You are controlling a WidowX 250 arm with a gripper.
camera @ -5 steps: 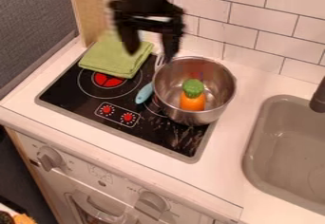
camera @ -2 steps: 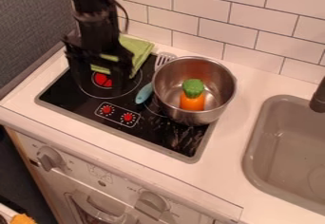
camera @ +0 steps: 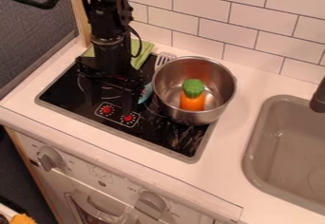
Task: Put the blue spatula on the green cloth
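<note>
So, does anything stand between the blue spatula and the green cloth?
Nothing visible on the stove does: the metal pot stands on the other side of the spatula. Only the arm hangs above, covering part of the cloth.

From above and in front of the metal pot (camera: 219, 83), the fixed camera looks down at a slant toward the tiled wall (camera: 241, 26) behind it, near enough that the frame cuts off the sink (camera: 251, 156) to its right.

Black segmented arm; thin dark cable looped alongside; black two-finger gripper (camera: 113, 107).
</note>
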